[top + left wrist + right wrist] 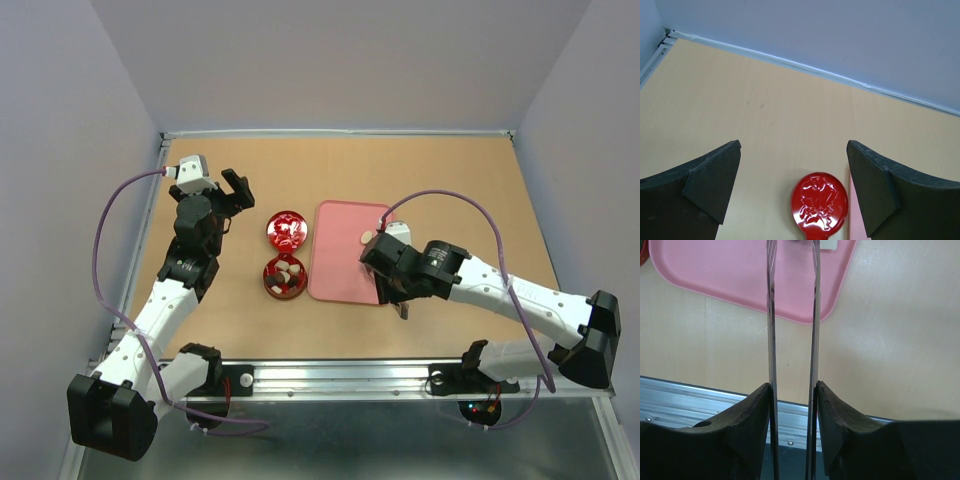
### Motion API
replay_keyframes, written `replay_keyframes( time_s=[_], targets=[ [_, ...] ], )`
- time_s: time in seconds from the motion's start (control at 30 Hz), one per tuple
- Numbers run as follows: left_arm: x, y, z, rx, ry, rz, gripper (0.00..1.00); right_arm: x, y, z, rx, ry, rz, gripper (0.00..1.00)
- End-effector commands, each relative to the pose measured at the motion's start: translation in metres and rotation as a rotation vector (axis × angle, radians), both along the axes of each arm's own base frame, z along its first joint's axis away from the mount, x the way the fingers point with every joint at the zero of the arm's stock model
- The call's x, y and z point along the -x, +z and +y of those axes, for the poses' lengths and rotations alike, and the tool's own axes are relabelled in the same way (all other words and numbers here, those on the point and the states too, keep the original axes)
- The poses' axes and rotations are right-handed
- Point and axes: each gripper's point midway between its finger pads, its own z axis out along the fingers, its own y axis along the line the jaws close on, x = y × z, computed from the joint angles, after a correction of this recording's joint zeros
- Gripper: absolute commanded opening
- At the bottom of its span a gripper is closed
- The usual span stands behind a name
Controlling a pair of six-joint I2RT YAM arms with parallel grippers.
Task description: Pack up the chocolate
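Note:
The chocolate (285, 277), brown and cream pieces, lies in the open red tin (271, 288), left of the pink tray (335, 270). One cream piece (368, 237) (829, 244) rests on the tray's far right part. My right gripper (386, 268) (793, 387) is shut on metal tongs (771, 315). Their two blades stand slightly apart and reach over the tray toward that piece; the tips are cut off at the top of the wrist view. My left gripper (230, 205) (792, 195) hangs open and empty over the table, behind the embossed red lid (287, 231) (820, 205).
The tin's lid lies just beyond the tin, both beside the tray's left edge (852, 220). A metal rail (330, 375) (690, 400) runs along the table's near edge. Walls close the table at the back and sides.

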Motion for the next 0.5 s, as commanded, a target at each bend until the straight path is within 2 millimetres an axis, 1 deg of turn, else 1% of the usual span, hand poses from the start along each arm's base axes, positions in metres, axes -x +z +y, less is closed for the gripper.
replay_keyframes(
  time_s=[0.0, 0.3, 0.47],
  targets=[
    [0.002, 0.042, -0.003, 0.039, -0.013, -0.108, 0.99, -0.006, 0.009, 0.009, -0.049, 0.006, -0.04, 0.46],
    [0.001, 0.042, -0.004, 0.037, -0.016, -0.108, 0.99, -0.009, -0.002, 0.017, -0.035, 0.03, -0.029, 0.46],
    [0.001, 0.042, -0.004, 0.037, -0.016, -0.107, 0.99, -0.011, -0.009, 0.017, -0.007, 0.029, -0.018, 0.46]
  ],
)
